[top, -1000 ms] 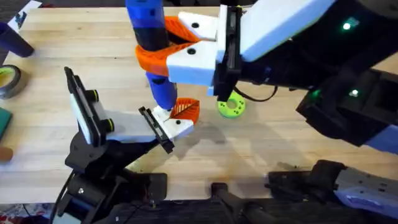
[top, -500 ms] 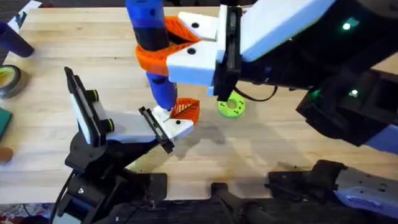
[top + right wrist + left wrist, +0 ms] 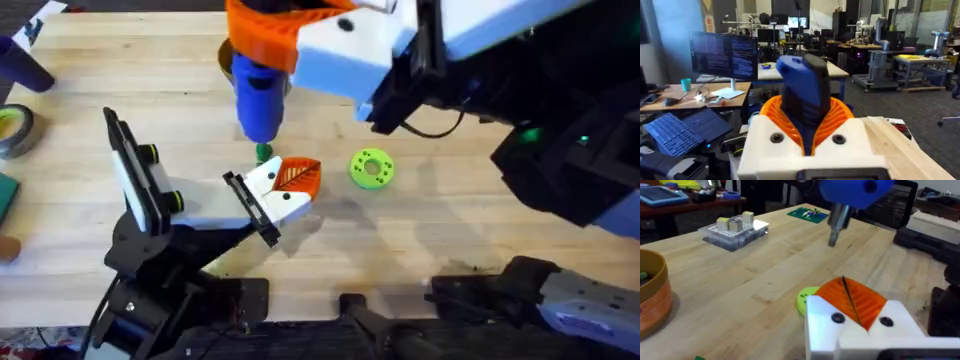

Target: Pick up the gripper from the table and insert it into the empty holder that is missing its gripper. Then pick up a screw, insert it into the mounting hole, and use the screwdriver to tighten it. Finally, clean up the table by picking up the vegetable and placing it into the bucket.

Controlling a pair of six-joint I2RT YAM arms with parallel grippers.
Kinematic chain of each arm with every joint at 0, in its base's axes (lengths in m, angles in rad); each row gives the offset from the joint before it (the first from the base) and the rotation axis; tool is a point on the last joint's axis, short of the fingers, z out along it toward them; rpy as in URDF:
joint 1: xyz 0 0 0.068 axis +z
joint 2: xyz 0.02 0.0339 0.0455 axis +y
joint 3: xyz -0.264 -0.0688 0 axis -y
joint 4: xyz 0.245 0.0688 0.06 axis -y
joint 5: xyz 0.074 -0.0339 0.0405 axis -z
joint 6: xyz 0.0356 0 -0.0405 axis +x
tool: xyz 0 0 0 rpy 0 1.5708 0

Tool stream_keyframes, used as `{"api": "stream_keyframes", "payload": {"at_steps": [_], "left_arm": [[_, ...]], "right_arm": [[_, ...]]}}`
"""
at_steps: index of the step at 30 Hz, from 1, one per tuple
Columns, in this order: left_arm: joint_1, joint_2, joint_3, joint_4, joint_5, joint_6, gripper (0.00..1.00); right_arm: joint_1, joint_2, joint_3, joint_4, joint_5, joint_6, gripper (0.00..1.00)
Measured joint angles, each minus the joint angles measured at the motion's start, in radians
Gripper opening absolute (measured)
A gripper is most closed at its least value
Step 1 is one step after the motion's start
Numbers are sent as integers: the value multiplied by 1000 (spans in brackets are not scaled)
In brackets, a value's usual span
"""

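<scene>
Right claw (image 3: 262, 45) is clamped on the screwdriver (image 3: 256, 95), orange pads (image 3: 840, 116) wrapped around the blue barrel; I see it hanging tip-down, clear of the desk (image 3: 420, 215). Tip (image 3: 833, 239) sits above and beyond the gripper (image 3: 297, 176), not touching. Gripper is seated in the holder (image 3: 270, 200), two screw heads visible on its white face in my left wrist view. Lime ring (image 3: 372, 169) lies below the right claw's body. Bucket (image 3: 654, 297) is cut off at the frame edge, mostly hidden behind the screwdriver overhead. Left claw: empty.
</scene>
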Motion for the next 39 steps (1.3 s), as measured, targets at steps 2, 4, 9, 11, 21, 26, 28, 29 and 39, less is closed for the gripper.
{"api": "stream_keyframes", "payload": {"at_steps": [2,4,9,11,21,26,28,29,39], "left_arm": [[0,0,0,0,0,0,10],[0,0,0,0,0,0,10],[0,0,0,0,0,0,10],[0,0,0,0,0,0,10],[0,0,0,0,-1,0,10],[0,0,0,0,-1,0,10],[0,0,0,0,-1,0,10],[0,0,0,0,-1,0,10],[0,0,0,0,-1,0,10]], "right_arm": [[-14,0,0,-1,-1,8,52],[-33,0,0,-11,-5,13,52],[-133,-1,0,-74,-3,19,52],[-195,-4,2,-161,7,20,53],[-527,0,-1,-750,204,-114,53],[-591,12,-3,-967,393,-311,51],[-594,32,-3,-1027,452,-422,51],[-594,47,-3,-1056,474,-478,51],[-594,254,-3,-1113,558,-841,52]]}}
